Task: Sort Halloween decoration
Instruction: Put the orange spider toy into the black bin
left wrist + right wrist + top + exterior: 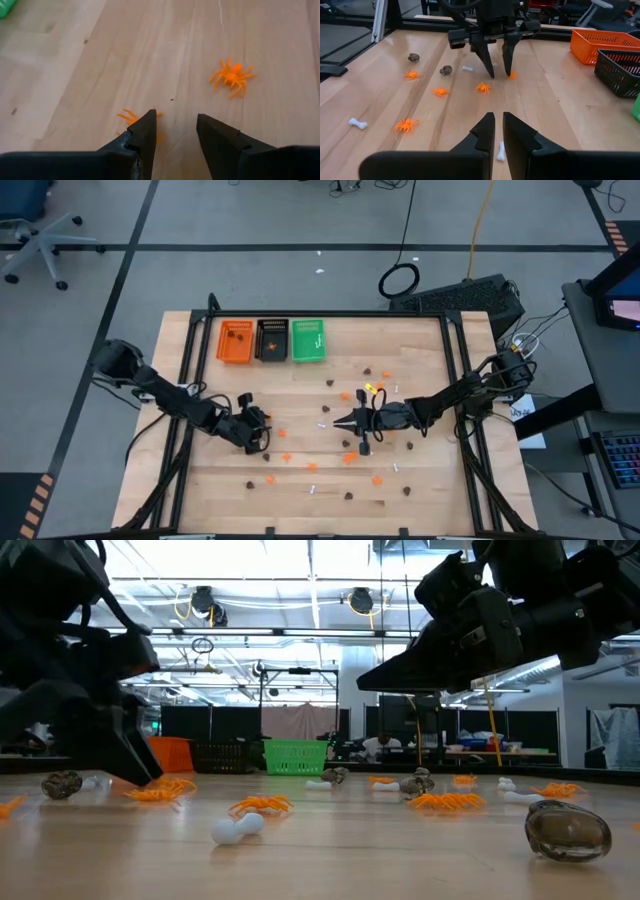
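Orange spiders, brown blobs and white bones lie scattered over the wooden table. My left gripper is open, slanting down, with its fingertips close to the tabletop. One orange spider lies behind one of its fingers, partly hidden by it. A second spider lies farther ahead, and some legs of the near one show between the fingers. My right gripper hovers shut above the table's middle, facing the left gripper, with a white bone on the table below it. My left gripper stands with the outer side of one finger right beside the legs of the orange spider, which lies flat on the table. The finger hides the near part of the spider, so I cannot tell whether they touch.
Three small trays stand in a row at the far left: orange, black, green. More trinkets lie between the arms and toward the near edge, among them a brown blob and a bone. Dark frame rails border the table.
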`<state>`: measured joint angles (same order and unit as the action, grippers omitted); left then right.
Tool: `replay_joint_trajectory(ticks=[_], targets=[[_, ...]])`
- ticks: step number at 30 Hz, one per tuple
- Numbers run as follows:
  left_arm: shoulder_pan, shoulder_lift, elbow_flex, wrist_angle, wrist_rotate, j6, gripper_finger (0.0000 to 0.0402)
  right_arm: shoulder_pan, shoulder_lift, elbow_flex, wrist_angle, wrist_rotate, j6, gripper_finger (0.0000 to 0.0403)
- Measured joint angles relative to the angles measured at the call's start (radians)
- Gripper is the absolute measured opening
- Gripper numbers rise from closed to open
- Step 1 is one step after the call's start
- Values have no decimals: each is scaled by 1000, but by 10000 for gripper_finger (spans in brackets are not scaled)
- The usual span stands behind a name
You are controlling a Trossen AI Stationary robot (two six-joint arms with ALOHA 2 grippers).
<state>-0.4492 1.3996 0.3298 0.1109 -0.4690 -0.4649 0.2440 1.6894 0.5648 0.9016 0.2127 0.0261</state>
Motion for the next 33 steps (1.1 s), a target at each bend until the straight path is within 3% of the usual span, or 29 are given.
replay_joint_trajectory(ticks=[15,24,33], targets=[[0,20,0,-6,7,-30,152,0,0,0,-1,-3,0,22],[-3,-15,23,56,8,60,152,0,0,0,-18,-4,0,22],[-3,-75,23,-39,-22,69,152,0,0,0,-16,-4,0,22]])
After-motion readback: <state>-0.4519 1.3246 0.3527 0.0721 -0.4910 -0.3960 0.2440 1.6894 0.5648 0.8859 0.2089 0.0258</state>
